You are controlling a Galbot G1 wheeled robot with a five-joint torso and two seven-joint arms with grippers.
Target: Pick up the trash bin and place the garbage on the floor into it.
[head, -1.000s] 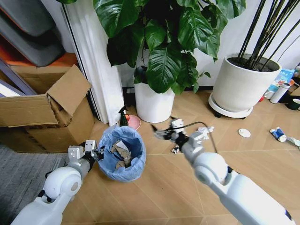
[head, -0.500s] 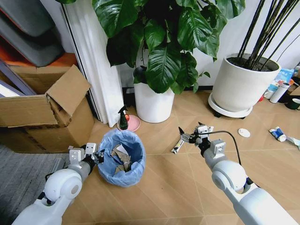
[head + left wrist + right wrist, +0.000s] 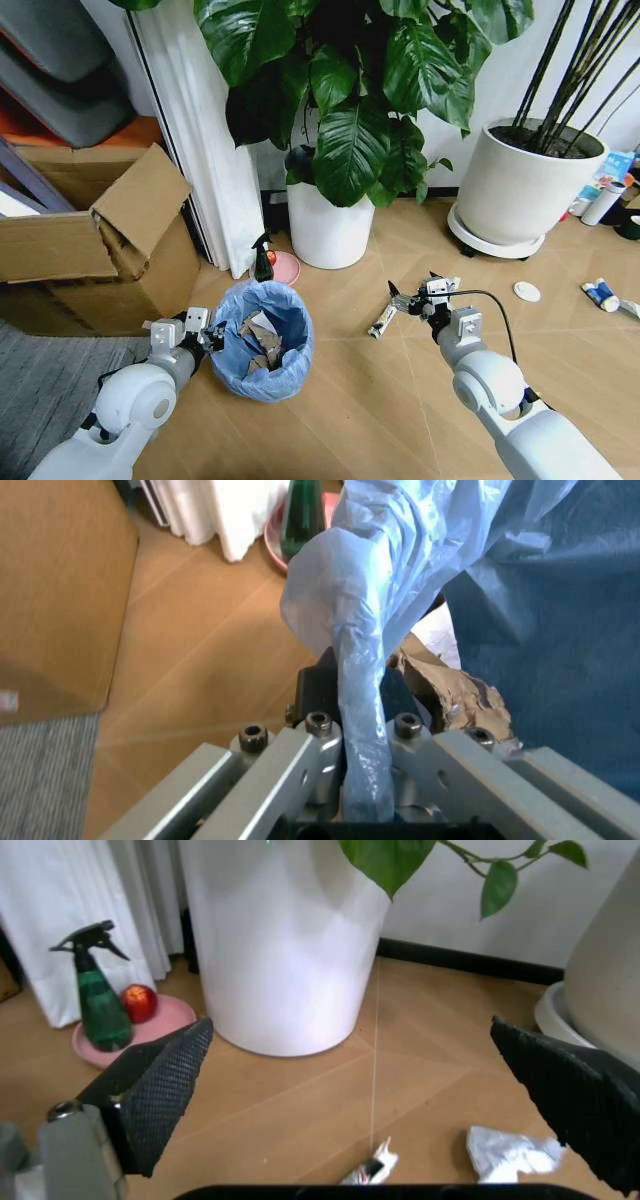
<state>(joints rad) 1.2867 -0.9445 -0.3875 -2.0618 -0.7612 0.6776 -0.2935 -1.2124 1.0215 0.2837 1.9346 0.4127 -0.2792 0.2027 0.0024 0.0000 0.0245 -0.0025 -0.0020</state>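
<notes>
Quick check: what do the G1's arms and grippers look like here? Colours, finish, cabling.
Both arms have glossy white rounded shells. The left gripper has a silver metal bracket with black hex bolts and a black body. The right gripper has black fingers with textured mesh-like pads, a grey metal wrist block, and a black cable looping along the forearm.

I saw thin, crinkled, glossy blue plastic lining the trash bin (image 3: 262, 340), brushed metal on the left gripper (image 3: 362, 780), smooth wood-look floor (image 3: 350, 410), and matt brown cardboard box (image 3: 90, 250).
</notes>
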